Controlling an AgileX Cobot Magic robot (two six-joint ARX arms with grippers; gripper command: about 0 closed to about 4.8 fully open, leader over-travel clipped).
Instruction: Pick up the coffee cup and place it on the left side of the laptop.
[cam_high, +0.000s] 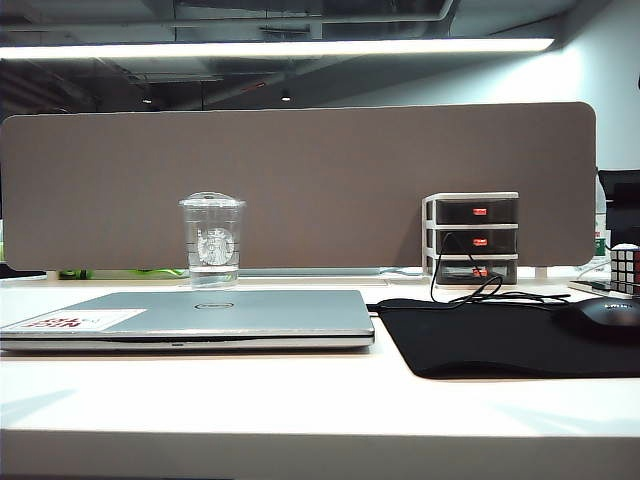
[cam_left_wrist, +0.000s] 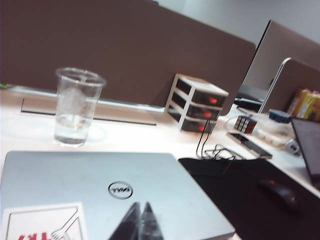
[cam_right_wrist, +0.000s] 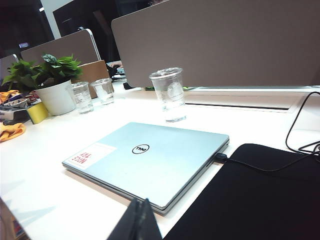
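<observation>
The clear coffee cup with its domed lid stands upright on the white desk behind the closed silver laptop. The left wrist view shows the coffee cup beyond the laptop, and my left gripper hangs shut and empty over the lid near the Dell logo. In the right wrist view the coffee cup is past the far edge of the laptop; my right gripper is shut with nothing in it, near the laptop's front corner. Neither gripper appears in the exterior view.
A black mouse pad with a mouse lies right of the laptop. A small drawer unit with cables stands at the brown partition. A potted plant and two other clear cups sit far left.
</observation>
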